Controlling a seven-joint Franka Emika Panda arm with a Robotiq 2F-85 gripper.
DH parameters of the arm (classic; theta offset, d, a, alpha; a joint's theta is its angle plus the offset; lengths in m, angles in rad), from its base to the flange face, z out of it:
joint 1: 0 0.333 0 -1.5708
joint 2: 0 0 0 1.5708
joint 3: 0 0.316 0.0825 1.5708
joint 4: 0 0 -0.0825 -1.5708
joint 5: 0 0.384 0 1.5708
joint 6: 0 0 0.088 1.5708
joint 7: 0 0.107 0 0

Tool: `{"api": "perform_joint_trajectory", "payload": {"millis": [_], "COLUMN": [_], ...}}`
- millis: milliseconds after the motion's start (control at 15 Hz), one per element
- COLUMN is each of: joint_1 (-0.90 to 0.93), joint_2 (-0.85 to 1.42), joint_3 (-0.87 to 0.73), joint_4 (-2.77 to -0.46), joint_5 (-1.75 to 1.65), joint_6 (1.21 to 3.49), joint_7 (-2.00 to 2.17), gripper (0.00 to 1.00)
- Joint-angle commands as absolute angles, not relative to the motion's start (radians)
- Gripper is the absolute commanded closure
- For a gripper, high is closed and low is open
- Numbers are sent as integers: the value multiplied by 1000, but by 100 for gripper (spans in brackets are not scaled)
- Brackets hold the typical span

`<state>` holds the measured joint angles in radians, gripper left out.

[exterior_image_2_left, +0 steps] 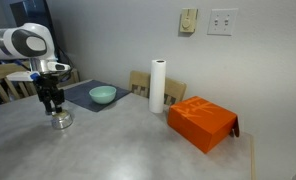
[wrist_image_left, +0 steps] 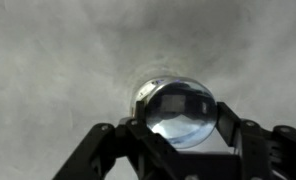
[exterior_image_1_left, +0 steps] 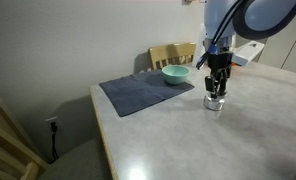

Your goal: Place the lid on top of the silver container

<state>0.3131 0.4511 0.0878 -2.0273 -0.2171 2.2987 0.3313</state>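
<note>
Wrist view showed the gripper (wrist_image_left: 180, 128) w/ its two fingers (wrist_image_left: 120, 140) spread wide, one on each side of a round shiny thing. I took that for the lid (wrist_image_left: 178, 108), seen from on top. The fingers looked right next to its rim, but I couldn't tell if they squeezed it or were loose. I also couldn't tell lid from pot there, as both are shiny & round.

Both exterior views showed the gripper (exterior_image_1_left: 217, 88) (exterior_image_2_left: 53, 102) low over the pot (exterior_image_1_left: 214, 103) (exterior_image_2_left: 62, 121). The pot stood on the bare table (exterior_image_1_left: 188, 140), near the bowl (exterior_image_1_left: 175, 74) on the mat (exterior_image_1_left: 138, 95). No lid lay anywhere else on the table, so it was prob. at the pot, on it or just over it.

My guess: the job was nearly done. Left to do: make sure the lid sat flat, open the fingers, lift away.

Only the wrist view looked down onto the shiny top & the gap by the fingers. Only the exterior views showed how low the gripper was over the pot. An exterior view also showed an orange box (exterior_image_2_left: 201, 123) & a paper roll (exterior_image_2_left: 158, 87), well apart from the pot. Neither was in the wrist view.
</note>
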Motion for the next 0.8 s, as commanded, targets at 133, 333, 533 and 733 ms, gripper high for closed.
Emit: {"api": "perform_joint_trajectory", "payload": {"millis": [133, 333, 533, 733], "joint_1": [299, 301, 291, 265], "joint_2": [459, 457, 455, 466], "joint_3": [85, 68, 55, 60], "joint_4": [-2036, -2033, -2031, -2019], "joint_5": [-223, -238, -229, -198], "joint_6": [2358, 2389, 2404, 2396], "joint_7": [296, 311, 308, 277], "gripper": [56, 56, 56, 56]}}
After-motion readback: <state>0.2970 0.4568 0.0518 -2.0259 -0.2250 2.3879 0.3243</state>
